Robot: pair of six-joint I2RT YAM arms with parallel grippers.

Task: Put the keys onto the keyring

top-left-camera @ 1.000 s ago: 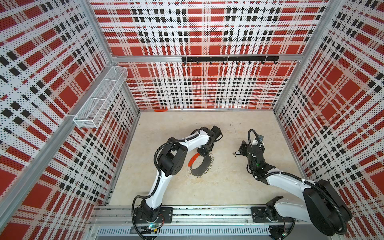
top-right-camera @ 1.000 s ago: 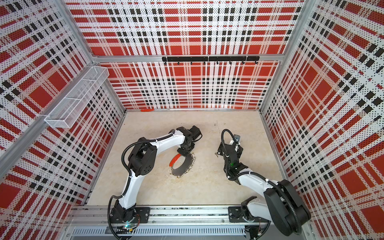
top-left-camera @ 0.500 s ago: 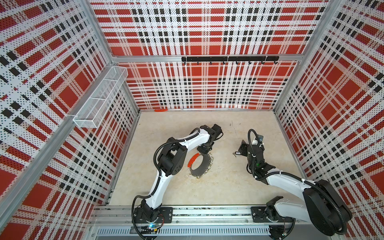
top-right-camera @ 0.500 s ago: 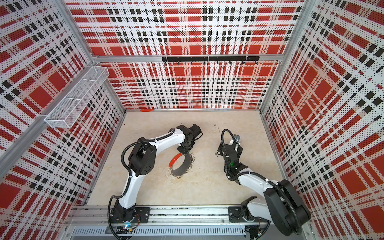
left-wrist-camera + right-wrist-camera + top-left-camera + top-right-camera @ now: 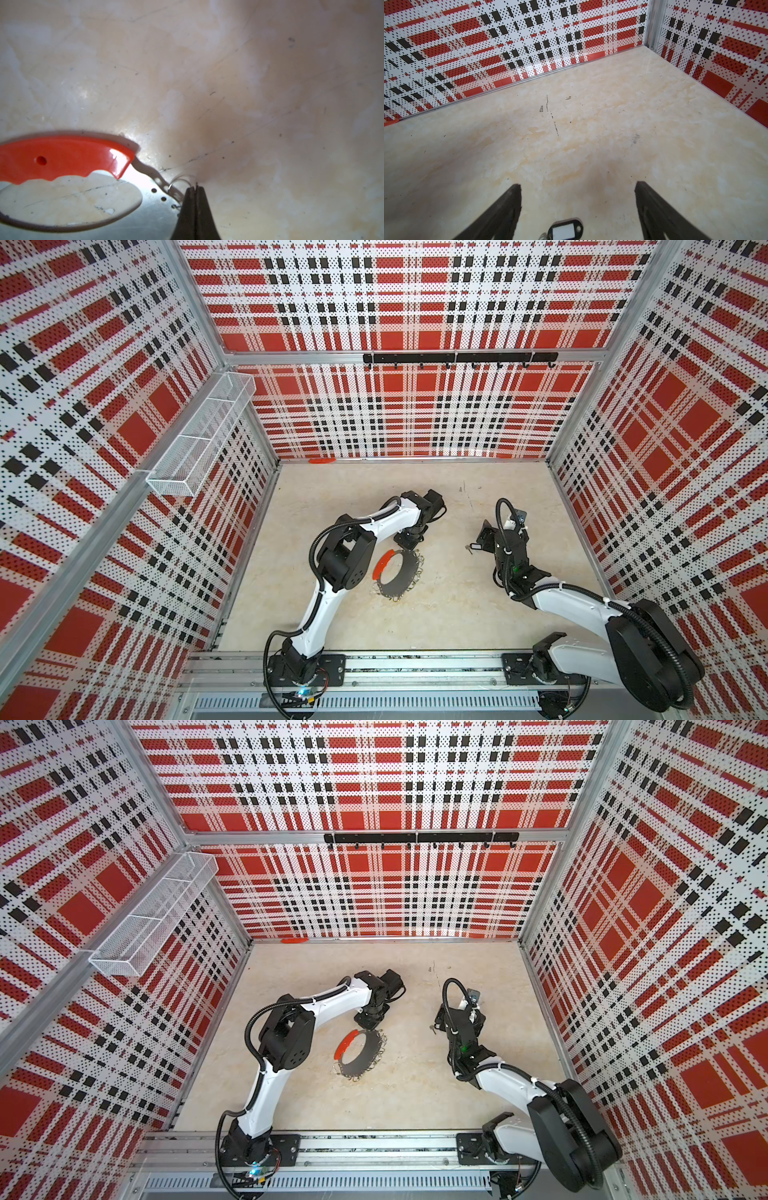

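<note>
The keyring (image 5: 409,574) (image 5: 368,1057) lies flat on the beige floor, a grey crescent with a red segment (image 5: 62,158) and small split rings along its rim. My left gripper (image 5: 409,542) (image 5: 368,1021) (image 5: 195,188) points down at the keyring's far rim. Its jaws are shut on the thin wire of one split ring (image 5: 180,180). The keys (image 5: 471,548) (image 5: 434,1028), a black tag with a white window (image 5: 565,229) and a small silver key, lie on the floor. My right gripper (image 5: 482,537) (image 5: 577,185) is open above them, the tag between its fingers and apart from both.
A white wire basket (image 5: 199,439) hangs on the left wall and a black hook rail (image 5: 457,358) on the back wall. Red tape (image 5: 322,460) lies at the floor's back edge. Plaid walls close in three sides.
My left gripper has closed at the keyring's far rim and shifted slightly. The keyring has shifted slightly toward the front left; the keys and the right arm have stayed in place.
</note>
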